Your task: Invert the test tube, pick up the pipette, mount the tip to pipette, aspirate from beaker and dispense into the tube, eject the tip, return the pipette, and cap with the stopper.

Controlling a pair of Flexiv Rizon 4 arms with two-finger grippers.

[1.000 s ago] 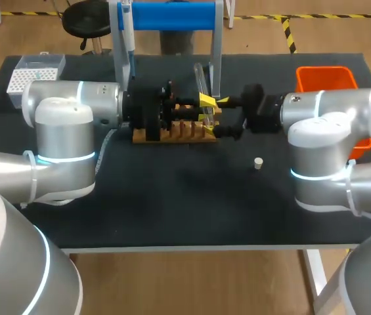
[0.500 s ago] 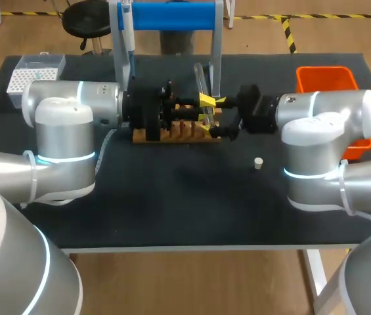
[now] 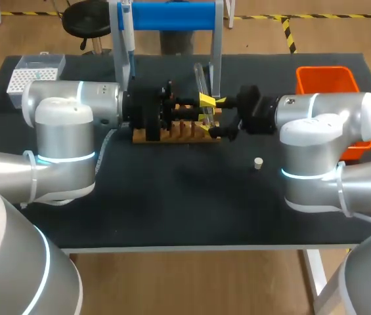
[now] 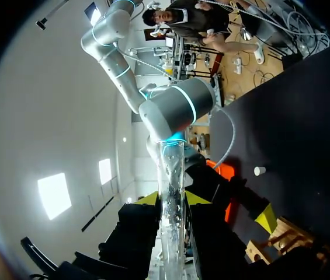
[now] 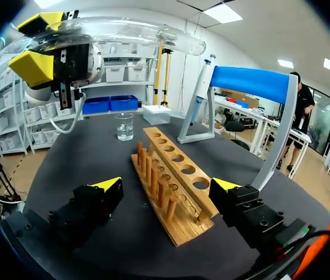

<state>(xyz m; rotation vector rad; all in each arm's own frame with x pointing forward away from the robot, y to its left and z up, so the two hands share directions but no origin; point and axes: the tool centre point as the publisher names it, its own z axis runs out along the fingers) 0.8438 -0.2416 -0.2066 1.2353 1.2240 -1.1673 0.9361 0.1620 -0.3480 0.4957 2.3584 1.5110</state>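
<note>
— Tube (image 4: 170,175): where is it, and how far along are you?

— Your left gripper (image 4: 172,199) clamps it over the rack (image 5: 179,175), mid far edge of the table (image 3: 172,197). Your right gripper (image 5: 167,185) gapes empty. You're holding the tube still. The pipette (image 5: 202,81) is unpicked, the stopper (image 3: 258,163) loose.

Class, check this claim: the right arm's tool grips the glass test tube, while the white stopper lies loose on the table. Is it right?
No. The left tool grips the test tube: the left wrist view shows it between that tool's yellow tips. The right tool stands open and empty near the wooden rack. The white stopper does lie loose on the table.
</note>
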